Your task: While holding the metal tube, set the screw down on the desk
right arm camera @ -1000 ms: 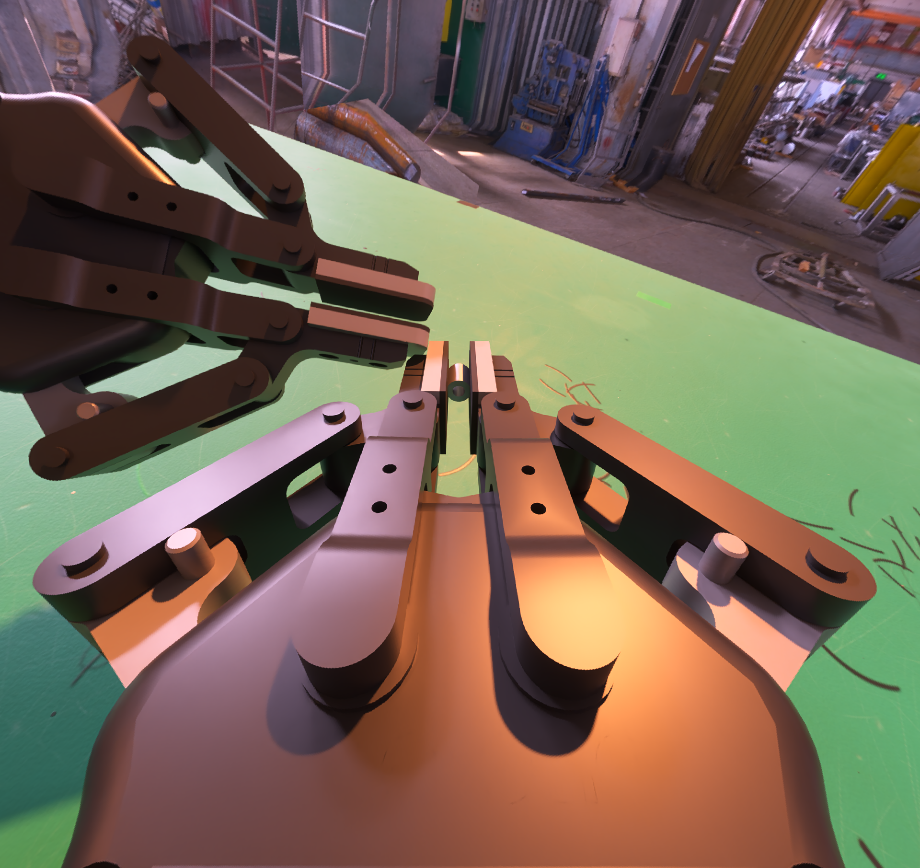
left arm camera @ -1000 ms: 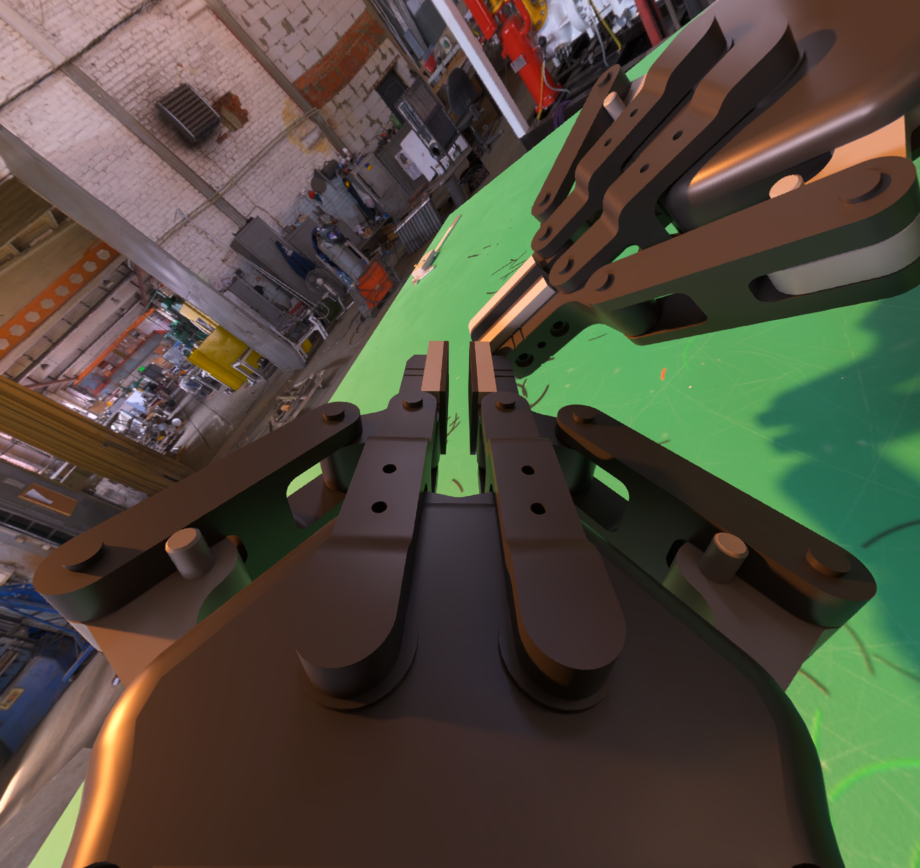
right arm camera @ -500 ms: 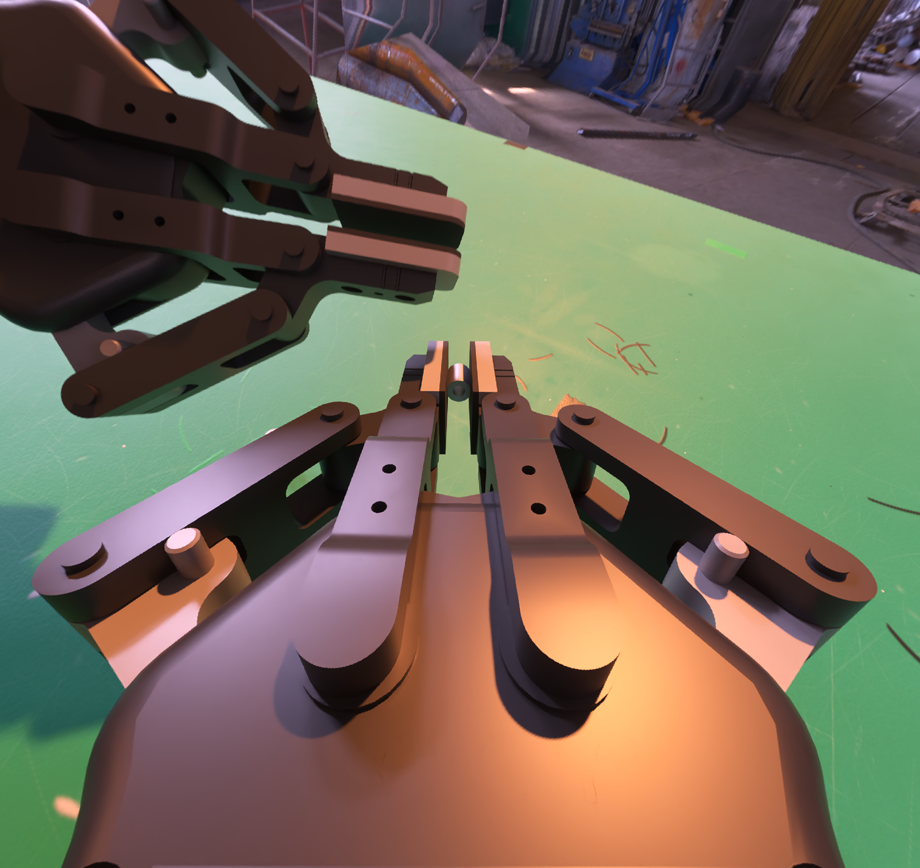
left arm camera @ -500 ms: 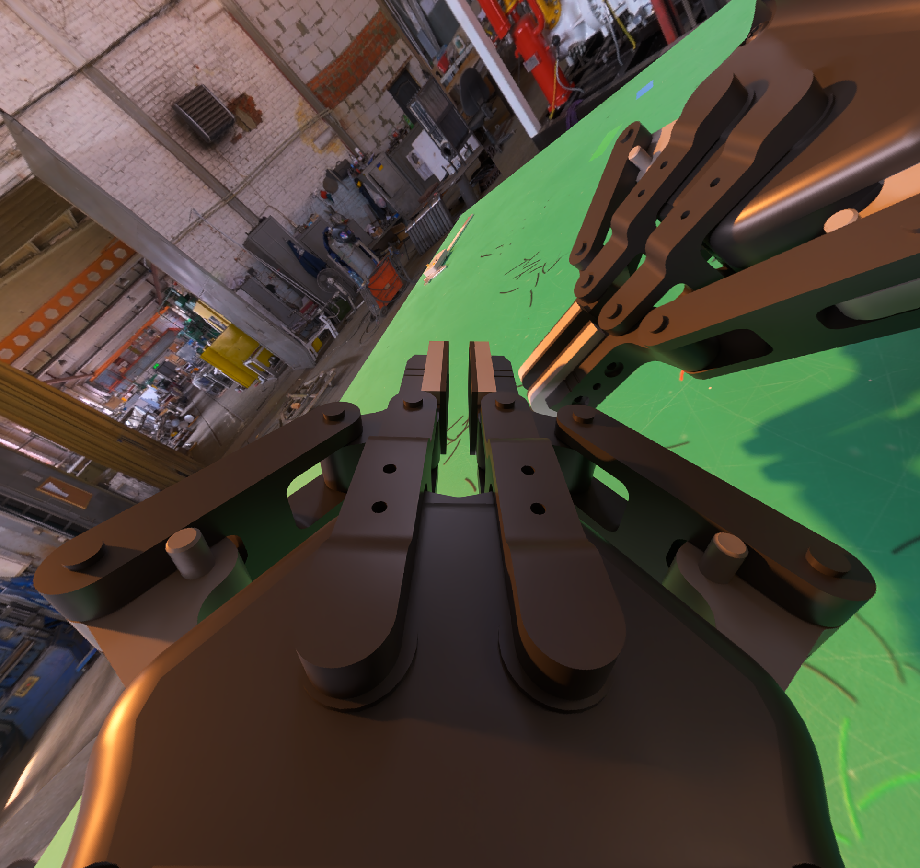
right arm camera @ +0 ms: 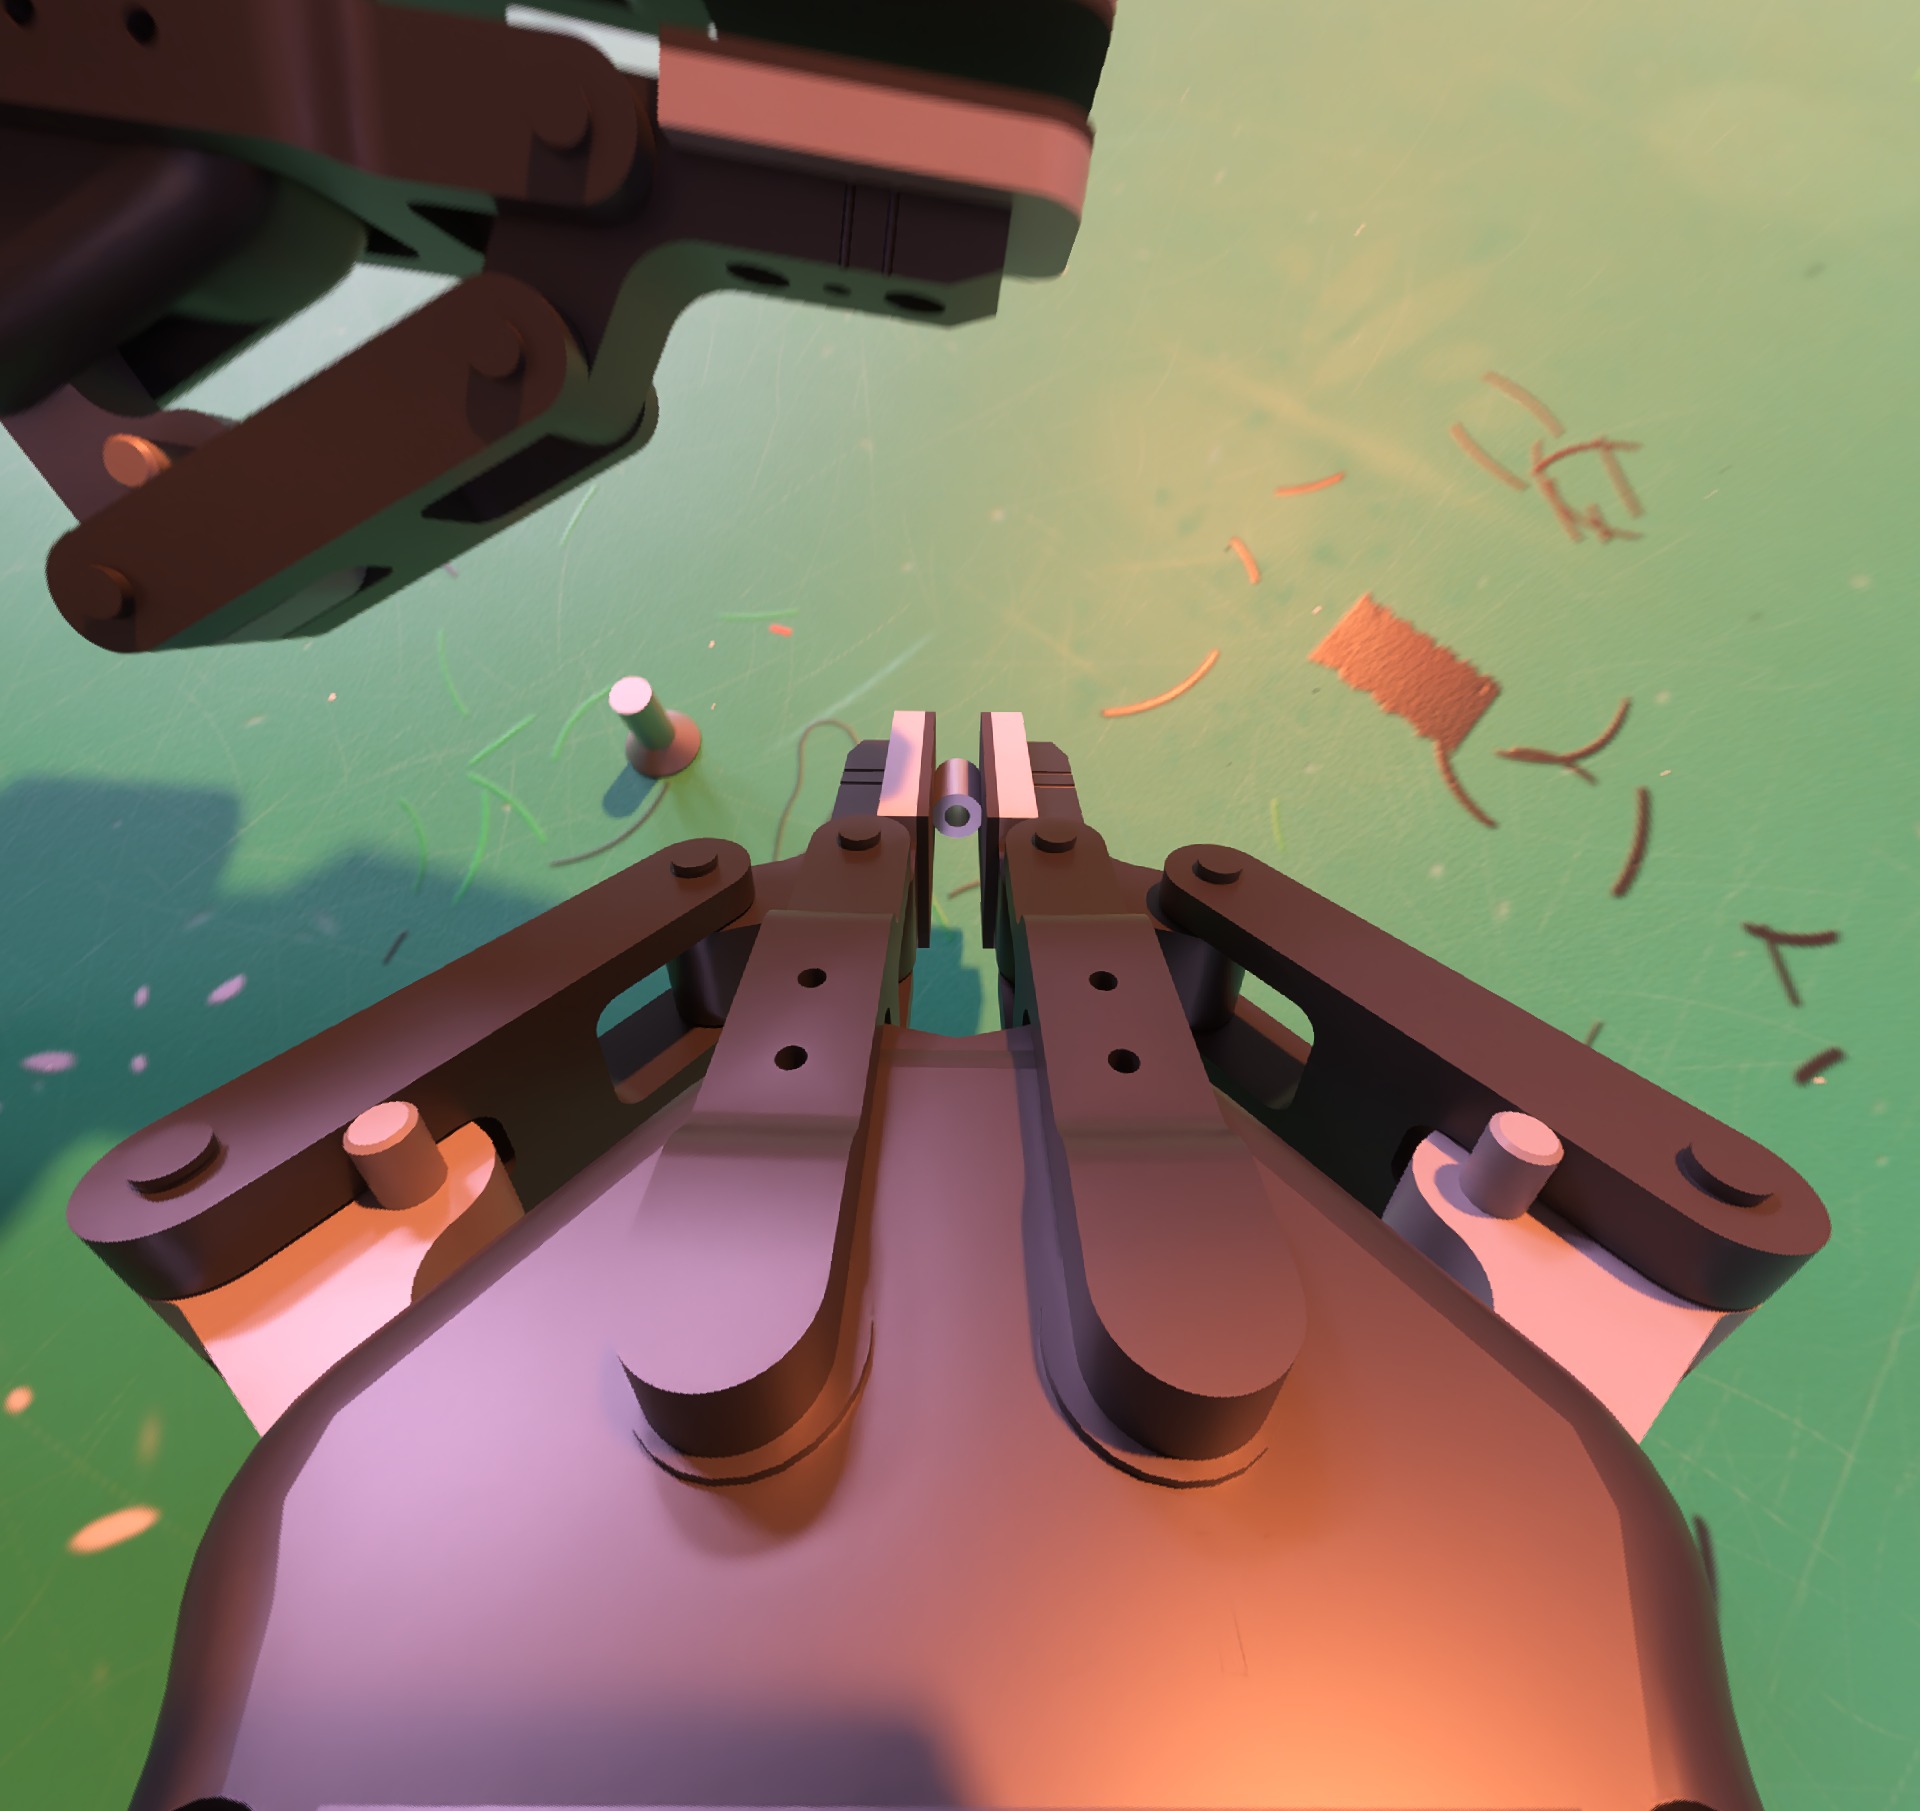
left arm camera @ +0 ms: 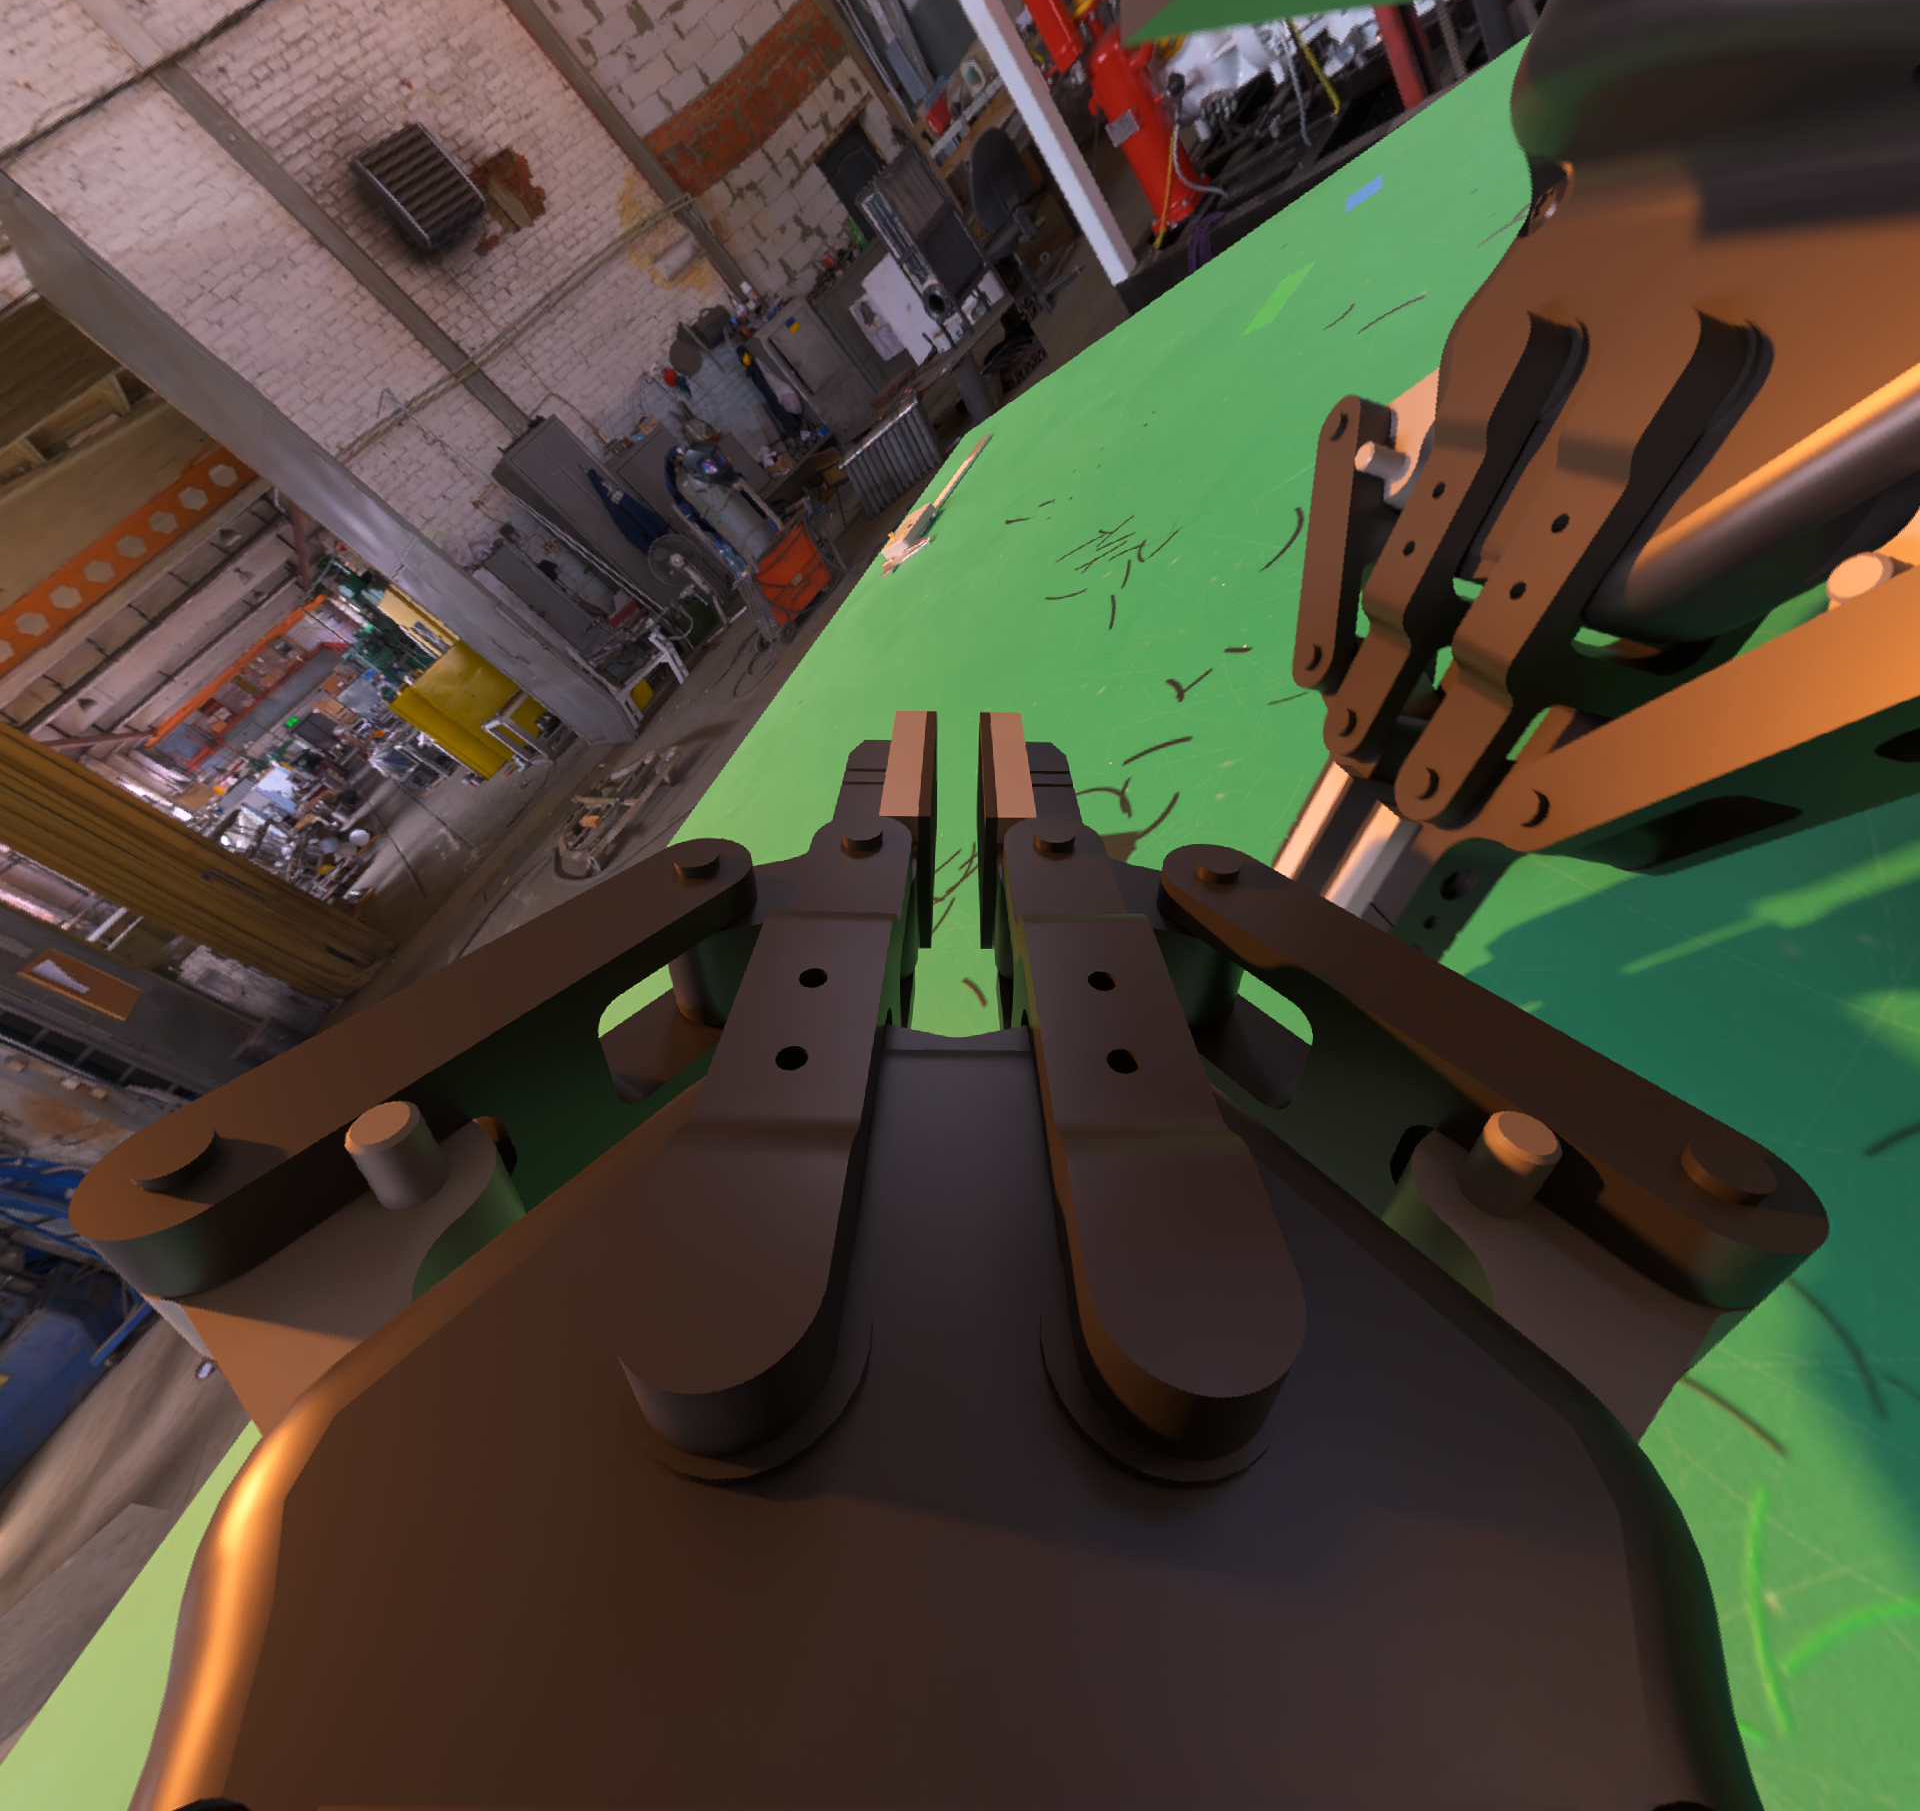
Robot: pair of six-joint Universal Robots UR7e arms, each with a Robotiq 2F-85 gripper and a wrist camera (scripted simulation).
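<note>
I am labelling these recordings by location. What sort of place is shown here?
Most likely a factory hall or metal workshop: a whitewashed brick wall rises above machinery and cabinets on the shop floor, and the work happens on a scratched green desk.

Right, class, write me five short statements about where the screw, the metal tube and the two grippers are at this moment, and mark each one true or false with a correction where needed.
1. The screw stands on its head on the green desk, shaft pointing up. True.
2. The right gripper is shut on the metal tube. True.
3. The left gripper holds the screw between its pads. False: nothing sits between its pads, which stand slightly apart.
4. The metal tube lies on the desk beside the screw. False: it is clamped between the right gripper's pads.
5. The screw touches the right gripper. False: it stands apart, to the left of it in the right wrist view.
</note>
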